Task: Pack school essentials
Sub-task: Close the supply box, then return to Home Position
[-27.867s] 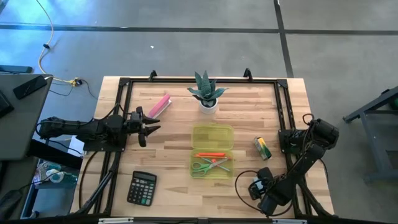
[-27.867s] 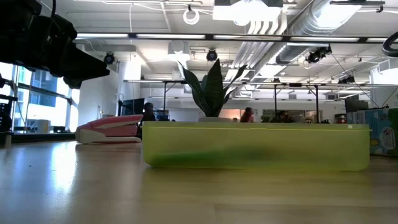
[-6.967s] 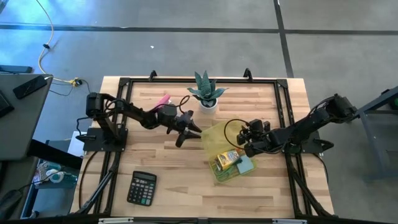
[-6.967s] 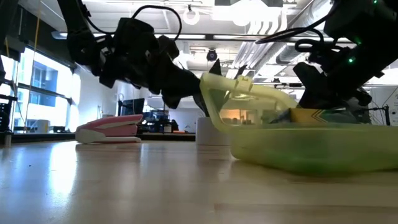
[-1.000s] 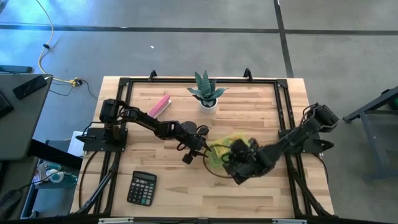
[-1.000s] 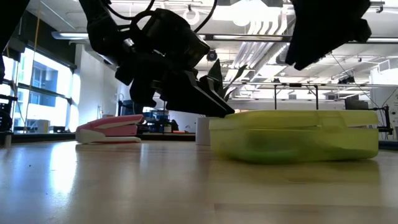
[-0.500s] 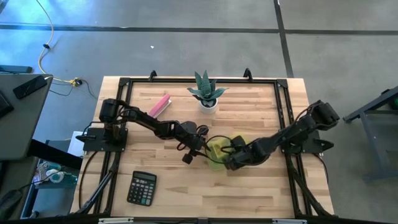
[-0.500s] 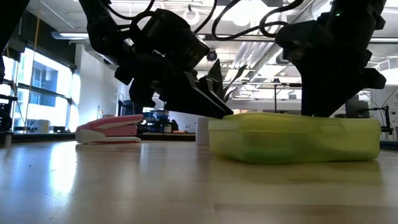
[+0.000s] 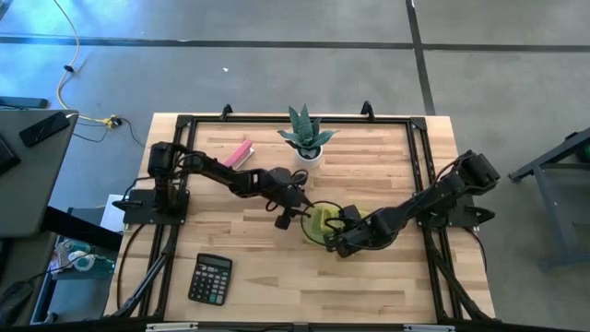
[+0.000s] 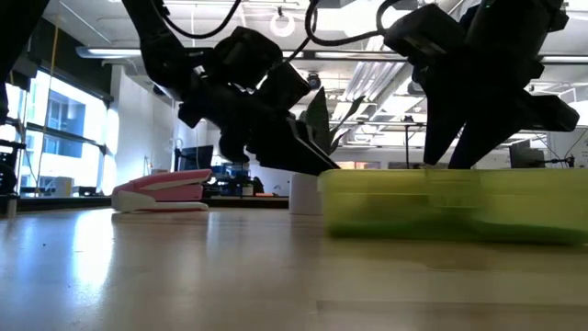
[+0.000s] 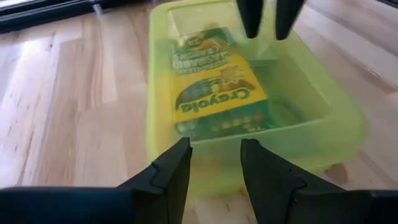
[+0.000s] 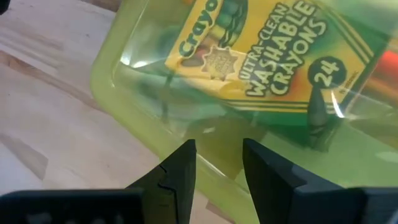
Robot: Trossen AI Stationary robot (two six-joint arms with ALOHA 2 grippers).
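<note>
A translucent green case (image 9: 320, 221) lies on the table with its lid down. A yellow-green crayon box (image 11: 214, 93) shows through the lid, along with something red-orange (image 12: 387, 62); the other school essentials cannot be made out. My right gripper (image 12: 217, 165) stands over the case with its fingers (image 10: 432, 152) pointing down at the lid and a narrow gap between them. My left gripper (image 11: 214, 167) is partly shut at the case's left end, its fingertips (image 10: 328, 165) by the top corner. My right gripper rests both fingertips on the lid's top (image 11: 267, 46), coming from above and pointing down, with nothing between the fingers. The case lies flat on the table under them. My left gripper has its fingertips at the case's left top corner (image 10: 323, 176); whether they touch it, I cannot tell.
A pink oblong bar (image 9: 238, 153) lies at the far left. A potted plant (image 9: 309, 138) stands just beyond the case. A black calculator (image 9: 210, 278) sits near the front left. A black frame (image 9: 184, 124) runs around the table.
My right gripper has come down from high above the case onto its lid, moving a little toward the table's left. The lid, which bulged, now lies flatter. My left gripper has shifted slightly toward the far edge, staying at the case's left end.
</note>
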